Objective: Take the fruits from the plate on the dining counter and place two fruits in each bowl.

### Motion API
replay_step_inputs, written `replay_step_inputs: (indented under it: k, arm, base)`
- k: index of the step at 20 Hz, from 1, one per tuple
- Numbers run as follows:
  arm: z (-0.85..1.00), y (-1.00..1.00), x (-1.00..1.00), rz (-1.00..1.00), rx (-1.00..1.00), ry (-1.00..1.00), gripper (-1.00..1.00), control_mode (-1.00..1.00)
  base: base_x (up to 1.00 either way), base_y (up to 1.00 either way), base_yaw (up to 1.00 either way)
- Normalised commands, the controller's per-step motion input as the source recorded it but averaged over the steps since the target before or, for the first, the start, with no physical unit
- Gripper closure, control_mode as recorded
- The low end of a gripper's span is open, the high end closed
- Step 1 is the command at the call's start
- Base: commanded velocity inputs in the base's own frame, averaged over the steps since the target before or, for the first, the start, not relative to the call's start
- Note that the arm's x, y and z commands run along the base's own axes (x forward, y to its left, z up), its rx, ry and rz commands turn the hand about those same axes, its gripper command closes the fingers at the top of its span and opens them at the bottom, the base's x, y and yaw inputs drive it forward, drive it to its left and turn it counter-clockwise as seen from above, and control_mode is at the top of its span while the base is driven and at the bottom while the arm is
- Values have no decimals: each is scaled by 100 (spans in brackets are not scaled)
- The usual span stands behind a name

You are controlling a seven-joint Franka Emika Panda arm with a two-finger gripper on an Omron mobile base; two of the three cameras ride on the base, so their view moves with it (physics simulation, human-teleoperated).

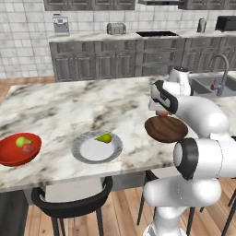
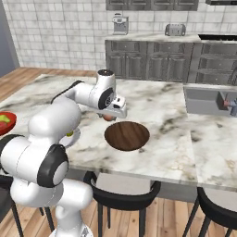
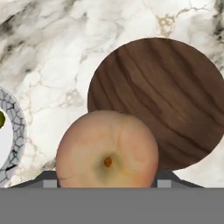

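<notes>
My gripper [image 2: 110, 114] is shut on a reddish round fruit [image 3: 107, 148] and holds it well above the counter, at the near-left edge of the dark brown bowl [image 3: 162, 98]. That bowl [image 1: 166, 129] has nothing in it. The grey-rimmed plate [image 1: 79, 154] carries one yellow-green pear [image 1: 105, 138]. At the far left, the red bowl [image 1: 11, 156] contains a pear [image 1: 21, 141] and a reddish fruit [image 1: 28, 149]. All stand on the marble dining counter [image 1: 69, 106]. The plate's rim [image 3: 16, 131] shows at the left of the hand view.
A sink [image 1: 205, 85] with a faucet [image 1: 224, 73] is set into the counter to the right of the brown bowl. Black stools [image 1: 69, 205] stand along the near edge. Dark grey cabinets [image 1: 115, 60] line the back wall.
</notes>
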Motion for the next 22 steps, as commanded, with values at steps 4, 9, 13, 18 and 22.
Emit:
replay_step_inputs:
  k: [4,9,13,18,22]
  arm:
    - [-48,-76,0,0,0,0,100,-100]
    - [-33,-35,8,0,0,0,100,-100]
    - [-35,0,3,0,0,0,100,-100]
    - [-52,0,0,0,-2,0,100,-100]
    - [-39,0,0,0,-1,0,100,-100]
  base:
    - [0,0,0]
    - [0,0,0]
    - [0,0,0]
    - [0,0,0]
    - [0,0,0]
